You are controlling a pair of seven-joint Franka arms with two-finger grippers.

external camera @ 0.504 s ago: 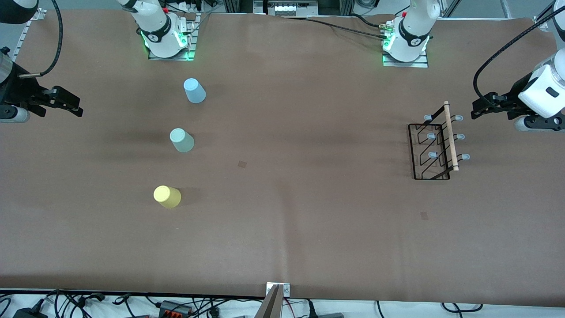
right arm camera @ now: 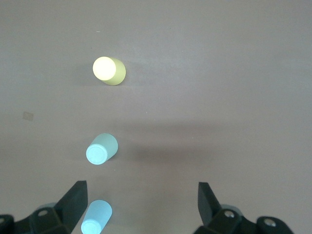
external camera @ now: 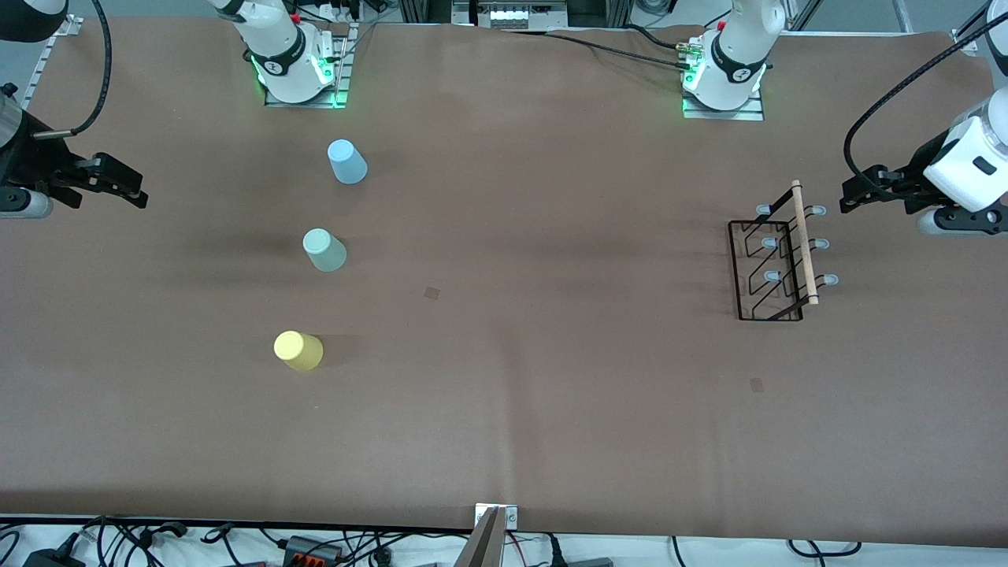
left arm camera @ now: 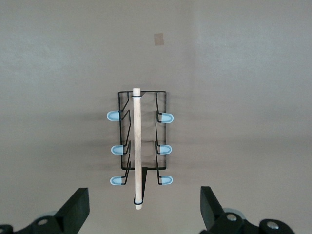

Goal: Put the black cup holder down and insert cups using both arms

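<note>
- The black cup holder (external camera: 776,256) stands upright on the brown counter (external camera: 535,394) toward the left arm's end, with nothing hung on it.
- Its light wooden rod handle (external camera: 805,242) runs along the top, and six pegs with grey-blue caps (left arm camera: 165,117) stick out in threes on either side of the rod.
- In the left wrist view the rack (left arm camera: 140,148) lies midway between the two black fingers (left arm camera: 75,209), well clear of both.
- The left gripper (external camera: 860,191) hangs in the air over the counter's edge just beside the rack, released, its jaws spread wide and holding nothing.
- Three cups stand mouth-down in a row toward the right arm's end, well apart from each other and from the rack.
- The light blue cup (external camera: 346,161) is the one farthest from the front camera, close to the right arm's base (external camera: 295,67).
- The pale green cup (external camera: 324,250) sits between the other two.
- The yellow cup (external camera: 298,350) is nearest to the front camera.
- The right gripper (external camera: 118,185) hovers over the counter's edge at the right arm's end, beside the row of cups, also released with jaws wide and empty.
- The right wrist view shows all three cups on the counter below, the light blue one (right arm camera: 96,217) closest to one black finger (right arm camera: 73,202).
- A small dark square patch (external camera: 432,293) marks the counter between the cups and the rack.
</note>
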